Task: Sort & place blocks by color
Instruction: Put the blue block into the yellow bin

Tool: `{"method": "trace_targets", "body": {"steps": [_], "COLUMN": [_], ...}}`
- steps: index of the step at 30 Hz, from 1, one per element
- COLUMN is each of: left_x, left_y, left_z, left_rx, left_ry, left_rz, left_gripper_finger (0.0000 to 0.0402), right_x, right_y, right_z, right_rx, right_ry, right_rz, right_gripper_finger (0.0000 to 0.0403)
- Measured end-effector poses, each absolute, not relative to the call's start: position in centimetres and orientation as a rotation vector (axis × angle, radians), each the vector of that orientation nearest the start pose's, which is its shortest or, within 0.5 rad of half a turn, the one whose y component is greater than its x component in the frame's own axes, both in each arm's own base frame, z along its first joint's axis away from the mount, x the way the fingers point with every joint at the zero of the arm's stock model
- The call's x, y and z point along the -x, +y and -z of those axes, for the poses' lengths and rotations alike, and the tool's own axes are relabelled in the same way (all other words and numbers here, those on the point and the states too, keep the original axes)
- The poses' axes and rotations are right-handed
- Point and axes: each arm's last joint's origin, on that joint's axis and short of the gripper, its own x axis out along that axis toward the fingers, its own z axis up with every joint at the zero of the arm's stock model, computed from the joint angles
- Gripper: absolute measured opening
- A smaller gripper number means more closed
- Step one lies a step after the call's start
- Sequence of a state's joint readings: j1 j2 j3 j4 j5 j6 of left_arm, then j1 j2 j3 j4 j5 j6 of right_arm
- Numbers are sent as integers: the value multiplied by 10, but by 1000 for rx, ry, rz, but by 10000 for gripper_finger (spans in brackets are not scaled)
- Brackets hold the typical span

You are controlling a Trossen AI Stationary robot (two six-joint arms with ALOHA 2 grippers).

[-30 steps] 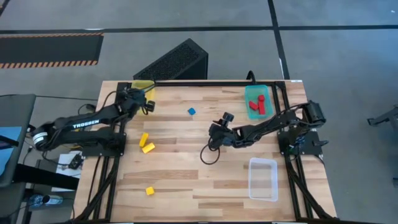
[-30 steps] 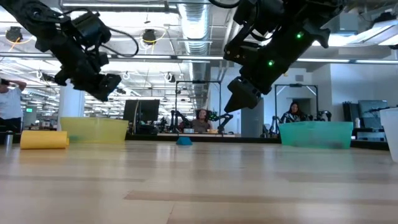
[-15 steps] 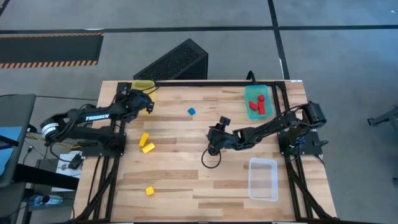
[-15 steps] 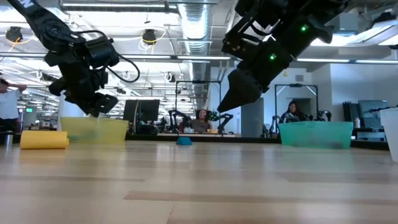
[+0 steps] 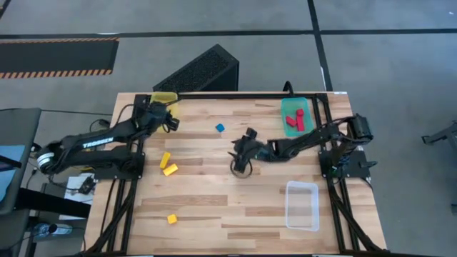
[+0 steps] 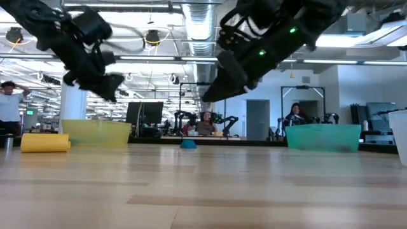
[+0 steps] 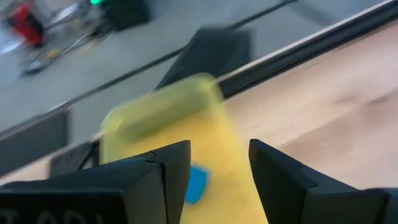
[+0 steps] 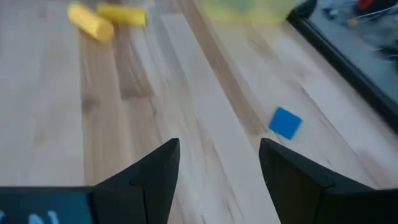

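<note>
From above, I see my left gripper [image 5: 170, 121] beside the yellow bin [image 5: 163, 96] at the table's far left corner, and my right gripper [image 5: 237, 153] mid-table, near the blue block [image 5: 220, 128]. Red blocks [image 5: 295, 121] lie in the teal bin [image 5: 289, 107]; three yellow blocks [image 5: 168, 165] rest on the left side. At table height, both grippers hang clear of the wood. Left wrist: fingers [image 7: 171, 171] spread, empty, a second blue block [image 7: 196, 185] between them in the yellow bin. Right wrist: fingers [image 8: 158, 168] spread, empty.

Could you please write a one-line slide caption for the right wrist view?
Open right gripper above the wooden table, facing a small blue block and two yellow bar blocks.
</note>
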State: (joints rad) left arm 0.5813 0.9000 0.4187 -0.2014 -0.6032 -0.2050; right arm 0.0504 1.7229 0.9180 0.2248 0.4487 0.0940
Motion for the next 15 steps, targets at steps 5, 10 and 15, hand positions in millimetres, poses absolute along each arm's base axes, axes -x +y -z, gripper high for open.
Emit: {"method": "trace_targets", "body": {"steps": [5,10,15], "left_x": [-133,-129,-129], "left_y": [93,84,83], "left_z": [-217,-227,-228], "left_rx": [135,136,149], "left_ry": [438,367,354], "left_rz": [-977,-893,-890], "left_gripper_finger": [154,154,154], "right_x": [-358,-360,-365], "right_y": [-43,-86,-99], "right_z": [-187,-204,-214], "right_rx": [-78,-182,-153], "right_ry": [465,410,442], "right_rz": [296,334,355], "right_gripper_finger": [246,246,246]}}
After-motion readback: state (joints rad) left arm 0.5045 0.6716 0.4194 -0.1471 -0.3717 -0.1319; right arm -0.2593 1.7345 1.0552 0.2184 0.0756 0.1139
